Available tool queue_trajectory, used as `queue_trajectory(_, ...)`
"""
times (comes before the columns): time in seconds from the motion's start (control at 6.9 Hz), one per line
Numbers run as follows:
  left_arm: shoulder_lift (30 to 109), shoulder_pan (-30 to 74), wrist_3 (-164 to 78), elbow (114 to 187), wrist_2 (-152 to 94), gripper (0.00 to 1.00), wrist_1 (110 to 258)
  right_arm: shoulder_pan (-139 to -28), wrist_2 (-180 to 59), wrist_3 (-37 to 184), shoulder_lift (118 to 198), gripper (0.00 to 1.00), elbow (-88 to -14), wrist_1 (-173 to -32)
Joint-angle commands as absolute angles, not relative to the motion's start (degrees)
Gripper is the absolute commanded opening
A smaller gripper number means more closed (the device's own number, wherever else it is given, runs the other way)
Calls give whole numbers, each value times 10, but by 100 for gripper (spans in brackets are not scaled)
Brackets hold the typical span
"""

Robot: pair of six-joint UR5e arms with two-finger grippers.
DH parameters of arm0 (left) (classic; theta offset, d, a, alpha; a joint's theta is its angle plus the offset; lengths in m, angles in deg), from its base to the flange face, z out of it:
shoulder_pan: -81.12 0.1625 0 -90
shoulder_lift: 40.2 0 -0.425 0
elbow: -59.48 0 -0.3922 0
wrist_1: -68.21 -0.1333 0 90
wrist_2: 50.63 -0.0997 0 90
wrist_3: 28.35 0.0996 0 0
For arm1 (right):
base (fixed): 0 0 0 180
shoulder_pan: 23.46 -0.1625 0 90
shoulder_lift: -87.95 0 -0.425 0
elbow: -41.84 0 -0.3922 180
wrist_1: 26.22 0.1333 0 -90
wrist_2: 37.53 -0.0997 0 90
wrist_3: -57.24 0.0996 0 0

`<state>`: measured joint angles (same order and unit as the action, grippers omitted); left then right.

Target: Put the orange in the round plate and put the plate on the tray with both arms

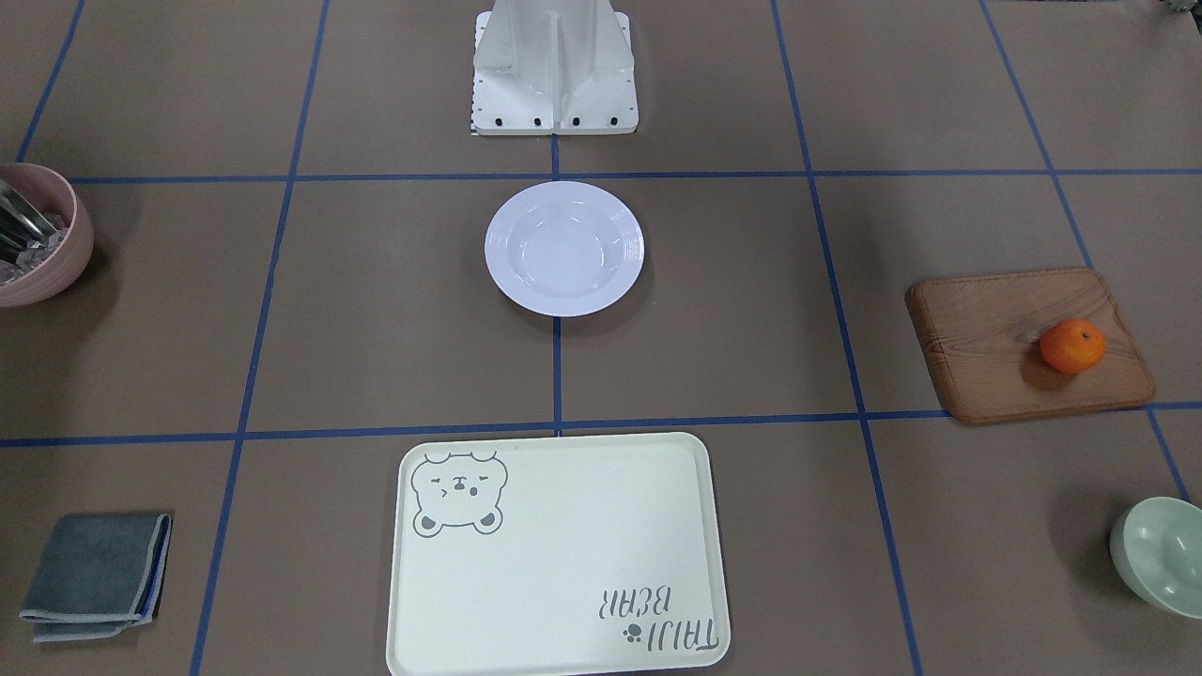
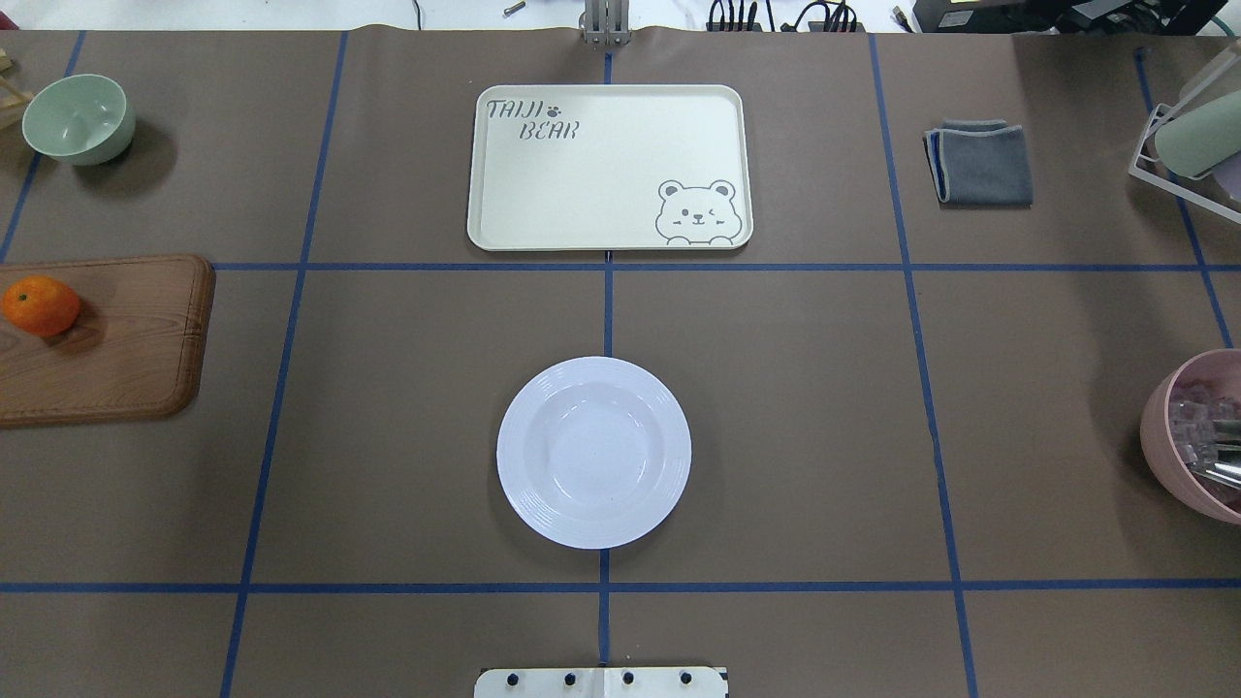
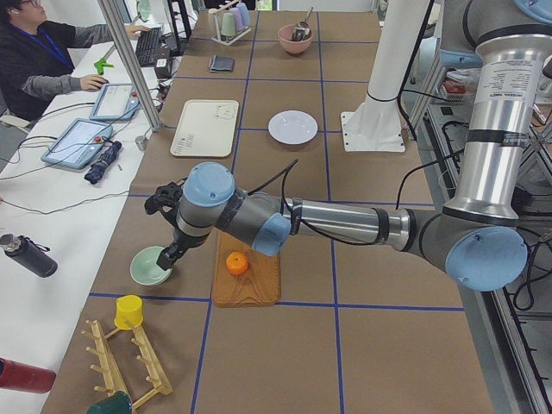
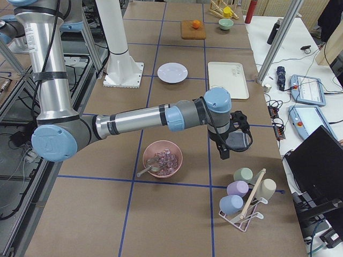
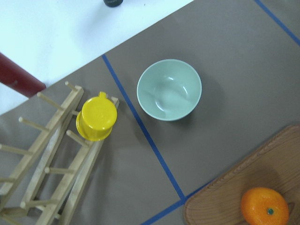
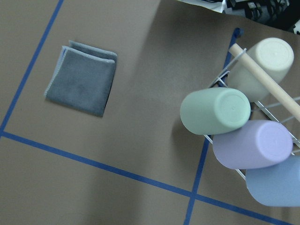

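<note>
The orange (image 1: 1072,345) lies on a brown wooden board (image 1: 986,361) at the table's left end, also seen as the orange (image 5: 265,206) in the left wrist view. The white round plate (image 2: 593,452) sits empty at mid table in front of the robot base. Beyond it lies the cream bear tray (image 2: 609,165), empty. My left gripper (image 3: 170,257) hangs over the green bowl beside the board; it is open. My right gripper (image 4: 222,152) hangs above a grey cloth at the other end; it is open too.
A pale green bowl (image 2: 78,116) and a wooden rack with a yellow cup (image 5: 96,116) stand near the board. A pink bowl (image 2: 1193,436), a folded grey cloth (image 2: 981,163) and a cup rack (image 6: 248,126) are at the right end. A person sits at a side desk (image 3: 52,60).
</note>
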<state>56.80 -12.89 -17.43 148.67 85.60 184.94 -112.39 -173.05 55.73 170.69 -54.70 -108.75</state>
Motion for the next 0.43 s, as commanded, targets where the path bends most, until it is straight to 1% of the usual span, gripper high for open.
queue_trajectory(0.0,530,-121,-203,1456,883,98,1984,-1077,-1769,666,1711,100,-549,-993)
queue_trajectory(0.14,520,-120,-257,1430,883,98,2046,-1040,-1768,778,1710,100,-554,-935)
queue_trajectory(0.29,520,-71,-338,1435,882,98,2049,-997,-1754,912,1710,100,-556,-857)
